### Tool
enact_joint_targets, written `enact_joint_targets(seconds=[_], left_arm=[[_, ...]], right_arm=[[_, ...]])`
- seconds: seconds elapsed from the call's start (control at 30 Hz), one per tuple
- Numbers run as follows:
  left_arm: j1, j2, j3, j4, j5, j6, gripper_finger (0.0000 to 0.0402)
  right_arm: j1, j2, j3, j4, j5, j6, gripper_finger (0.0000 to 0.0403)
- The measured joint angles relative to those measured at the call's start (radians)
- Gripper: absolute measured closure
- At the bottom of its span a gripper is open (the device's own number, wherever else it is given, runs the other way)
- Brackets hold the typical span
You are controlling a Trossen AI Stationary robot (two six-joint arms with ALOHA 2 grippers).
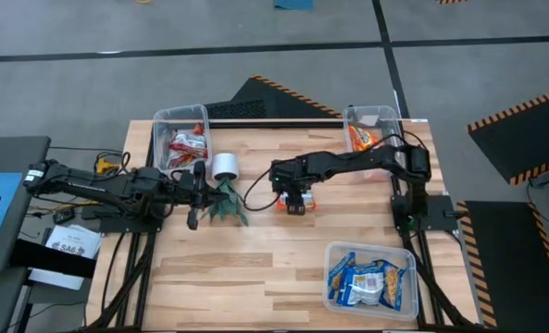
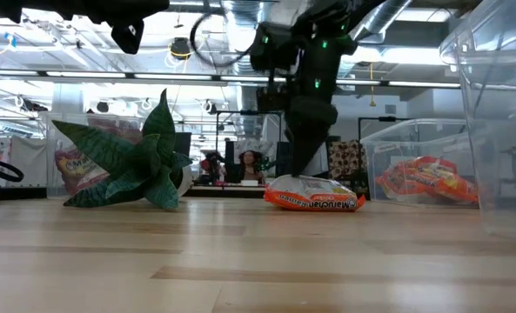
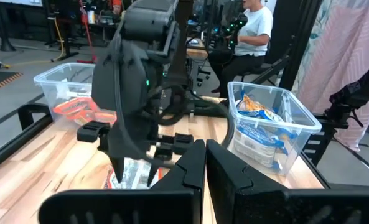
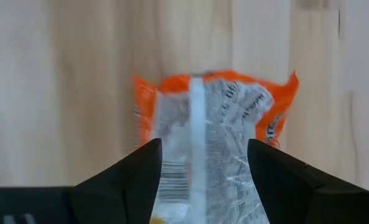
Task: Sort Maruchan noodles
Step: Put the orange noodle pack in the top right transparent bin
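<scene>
Your right gripper (image 4: 201, 163) hangs over the orange Maruchan packet (image 4: 212, 134) lying mid-surface (image 1: 283, 268), jaws spread. Your left gripper (image 3: 205, 165) waits by the plant (image 1: 226, 205), jaws pressed together.

From above, the right end effector (image 1: 295, 202) is covering most of the orange packet (image 1: 308, 204). In the right wrist view, the picture's edge is cutting off the packet's near end. The blue packets (image 1: 371, 280) are looking too small to read.
</scene>
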Motion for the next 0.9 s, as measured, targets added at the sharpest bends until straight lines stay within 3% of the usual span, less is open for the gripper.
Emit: enact_joint_targets(seconds=[0.3,0.4,0.5,0.67,0.8,0.9], left_arm=[[0.0,0.0,0.0,0.0,-0.001,0.002,0.0402],[0.0,0.0,0.0,0.0,-0.005,0.019,0.0402],[0.0,0.0,0.0,-0.001,-0.029,0.026,0.0401],[0.0,0.0,0.0,-0.001,-0.051,0.026,0.0401],[0.0,0.0,0.0,-0.003,-0.051,0.026,0.0401],[0.0,0.0,-0.001,-0.009,-0.053,0.032,0.0401]], right_arm=[[0.003,0.075,-0.002,-0.007,0.08,-0.014,0.0144],[0.003,0.094,-0.002,-0.007,0.085,-0.018,0.0161],[0.009,0.094,-0.001,-0.017,0.129,-0.017,0.0213],[0.024,0.063,-0.002,-0.025,0.206,-0.012,0.0373],[0.038,-0.004,-0.002,-0.049,0.22,0.034,0.0387],[0.064,-0.093,-0.002,-0.079,0.301,0.053,0.0395]])
